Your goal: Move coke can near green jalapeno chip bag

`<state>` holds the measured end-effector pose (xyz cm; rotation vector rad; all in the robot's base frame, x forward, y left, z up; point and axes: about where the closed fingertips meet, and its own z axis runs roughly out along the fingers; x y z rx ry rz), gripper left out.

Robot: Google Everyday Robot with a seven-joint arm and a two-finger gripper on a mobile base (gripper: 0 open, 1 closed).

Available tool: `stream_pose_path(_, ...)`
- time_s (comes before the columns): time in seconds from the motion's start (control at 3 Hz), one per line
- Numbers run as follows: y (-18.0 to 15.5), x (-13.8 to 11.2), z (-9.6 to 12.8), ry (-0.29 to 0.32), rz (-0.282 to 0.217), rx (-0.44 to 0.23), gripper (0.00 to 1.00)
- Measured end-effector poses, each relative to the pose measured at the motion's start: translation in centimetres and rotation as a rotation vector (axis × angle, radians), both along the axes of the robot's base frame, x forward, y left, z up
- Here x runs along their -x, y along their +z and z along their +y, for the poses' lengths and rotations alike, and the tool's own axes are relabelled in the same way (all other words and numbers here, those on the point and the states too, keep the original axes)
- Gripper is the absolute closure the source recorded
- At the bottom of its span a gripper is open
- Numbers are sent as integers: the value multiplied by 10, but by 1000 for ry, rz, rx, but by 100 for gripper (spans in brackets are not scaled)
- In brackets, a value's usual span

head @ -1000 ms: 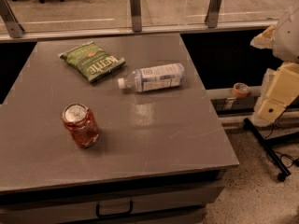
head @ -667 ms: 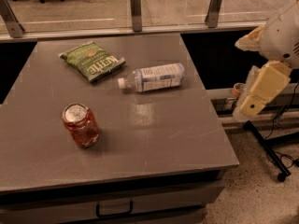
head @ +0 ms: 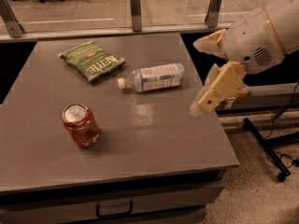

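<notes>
The coke can (head: 80, 125) is red with a silver top and stands upright on the front left part of the grey table (head: 154, 143). The green jalapeno chip bag (head: 92, 61) lies flat at the table's back left, white lettering up. My gripper (head: 202, 73) hangs over the table's right edge, well to the right of the can and apart from it. Its two cream fingers (head: 217, 90) are spread apart and hold nothing. The white arm reaches in from the upper right.
A clear plastic water bottle (head: 152, 77) with a white label lies on its side between the bag and my gripper. A railing with metal posts (head: 135, 3) runs behind the table. A black stand leg (head: 266, 146) lies on the floor at right.
My arm and gripper have swung left, from beside the table to over its right edge. The can, the bag and the bottle have not moved.
</notes>
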<state>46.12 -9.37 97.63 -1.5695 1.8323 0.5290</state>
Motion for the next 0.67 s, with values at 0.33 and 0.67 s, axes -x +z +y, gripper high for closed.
stream_pose_path(0.33,-2,-3,40,92,-34,-167,0)
stream_pose_path(0.67,-5,4,69,175,-109,-206,0)
